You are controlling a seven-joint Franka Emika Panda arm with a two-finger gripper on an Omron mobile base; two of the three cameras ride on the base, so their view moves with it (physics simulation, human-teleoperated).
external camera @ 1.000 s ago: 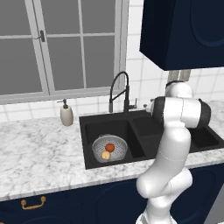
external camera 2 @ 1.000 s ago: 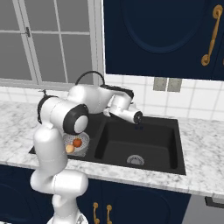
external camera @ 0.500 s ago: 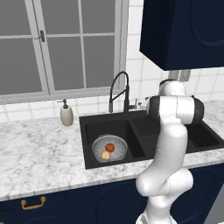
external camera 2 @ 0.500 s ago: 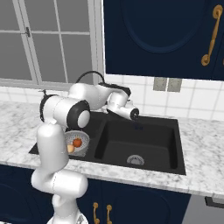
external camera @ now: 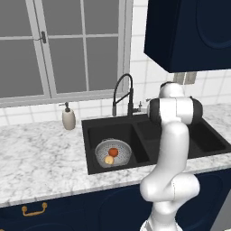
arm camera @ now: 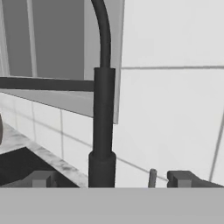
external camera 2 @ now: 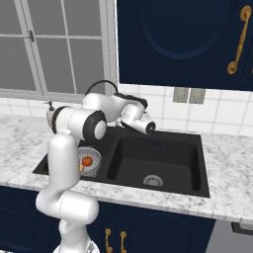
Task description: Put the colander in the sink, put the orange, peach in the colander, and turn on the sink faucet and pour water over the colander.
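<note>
End effector (arm camera: pixel 109 178) before sink faucet (arm camera: pixel 103 122)

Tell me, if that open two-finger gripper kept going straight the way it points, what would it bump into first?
Most likely the tall black gooseneck faucet: its upright stem stands dead ahead between the fingertips of the gripper, with the white tiled wall behind it. How near the stem is, I cannot judge.

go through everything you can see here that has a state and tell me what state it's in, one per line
colander: upright in the sink's left basin, holding both fruits
orange: inside the colander
peach: inside the colander, beside the orange
sink: right basin holds nothing, no water visible
sink faucet: no water running
gripper: open, close in front of the faucet's base, holding nothing
soap dispenser: upright on the counter
</note>
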